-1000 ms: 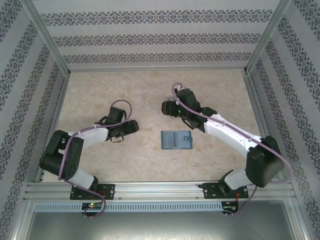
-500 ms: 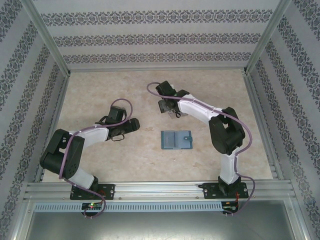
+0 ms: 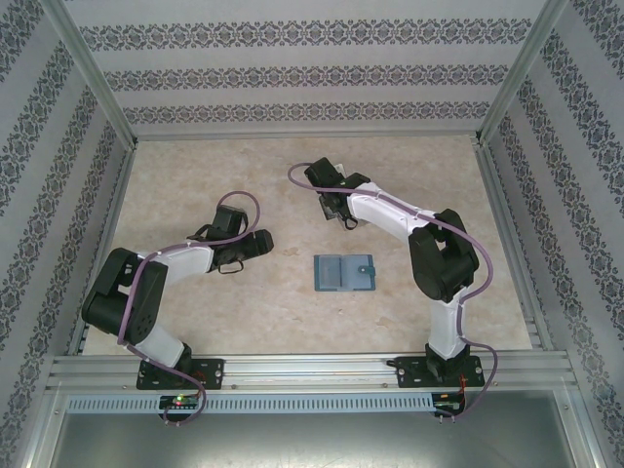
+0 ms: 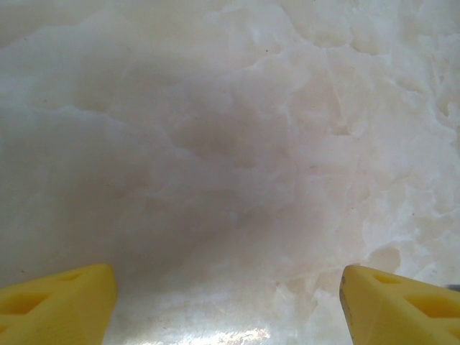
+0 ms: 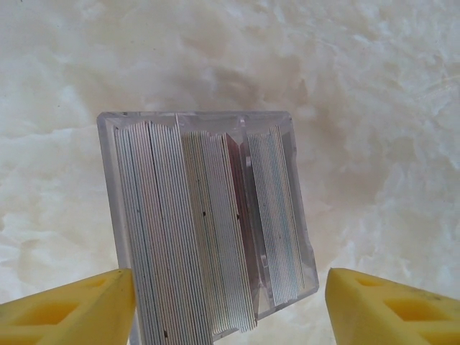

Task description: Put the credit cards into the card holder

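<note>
The credit cards [image 5: 208,230] stand on edge, several packed in a clear plastic box [image 5: 302,215] on the marble-look table. My right gripper [image 5: 230,309] is open and straddles the box's near end. Its left finger [image 5: 72,309] is at the box's left edge and its right finger [image 5: 395,309] is clear of the box. In the top view this gripper [image 3: 337,208] is behind the middle of the table. The card holder [image 3: 343,273], teal and flat, lies in front of it. My left gripper [image 3: 259,244] is open over bare table [image 4: 230,144], left of the holder.
Patterned walls [image 3: 292,78] close in the table on three sides, with aluminium posts [image 3: 93,73] at the corners. A metal rail [image 3: 312,369] carries both arm bases along the near edge.
The right arm has folded its elbow in towards the middle and its wrist has shifted left and down over the card box. The left arm has barely moved.
</note>
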Action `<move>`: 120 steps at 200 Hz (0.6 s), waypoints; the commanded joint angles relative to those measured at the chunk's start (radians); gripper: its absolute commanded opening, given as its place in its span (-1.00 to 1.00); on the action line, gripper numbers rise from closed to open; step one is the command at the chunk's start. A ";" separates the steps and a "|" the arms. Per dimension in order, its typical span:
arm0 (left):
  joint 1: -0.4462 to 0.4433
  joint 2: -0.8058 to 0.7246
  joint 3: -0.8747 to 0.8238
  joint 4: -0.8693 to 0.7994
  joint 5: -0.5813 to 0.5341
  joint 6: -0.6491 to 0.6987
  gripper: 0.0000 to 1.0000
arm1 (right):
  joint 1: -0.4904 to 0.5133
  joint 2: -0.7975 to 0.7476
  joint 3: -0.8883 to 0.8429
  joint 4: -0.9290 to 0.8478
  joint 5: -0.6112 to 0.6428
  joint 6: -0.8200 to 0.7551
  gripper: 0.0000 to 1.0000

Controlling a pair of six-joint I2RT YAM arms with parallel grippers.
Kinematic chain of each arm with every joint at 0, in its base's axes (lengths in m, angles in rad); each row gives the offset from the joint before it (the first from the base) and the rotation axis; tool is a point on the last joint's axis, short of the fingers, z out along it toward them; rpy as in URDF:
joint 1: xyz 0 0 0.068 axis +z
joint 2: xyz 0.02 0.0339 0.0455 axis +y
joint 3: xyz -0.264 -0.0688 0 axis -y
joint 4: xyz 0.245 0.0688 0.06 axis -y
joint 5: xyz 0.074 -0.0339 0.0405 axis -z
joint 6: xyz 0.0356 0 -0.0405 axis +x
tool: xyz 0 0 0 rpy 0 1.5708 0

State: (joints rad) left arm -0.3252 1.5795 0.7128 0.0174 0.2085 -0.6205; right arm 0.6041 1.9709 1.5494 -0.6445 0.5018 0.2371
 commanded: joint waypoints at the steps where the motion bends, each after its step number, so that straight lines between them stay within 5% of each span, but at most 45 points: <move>1: 0.003 0.037 0.018 0.021 0.036 0.005 0.65 | -0.007 -0.042 0.025 -0.027 0.073 -0.031 0.33; 49: 0.004 0.045 0.022 0.021 0.043 0.007 0.65 | -0.003 -0.040 0.023 -0.027 0.081 -0.054 0.10; 120: 0.004 0.101 0.056 0.011 0.085 0.008 0.65 | 0.009 -0.034 0.027 -0.032 0.064 -0.096 -0.67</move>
State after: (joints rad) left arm -0.3248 1.6127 0.7475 0.0044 0.2165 -0.6205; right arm 0.6067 1.9701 1.5543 -0.6598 0.5350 0.1513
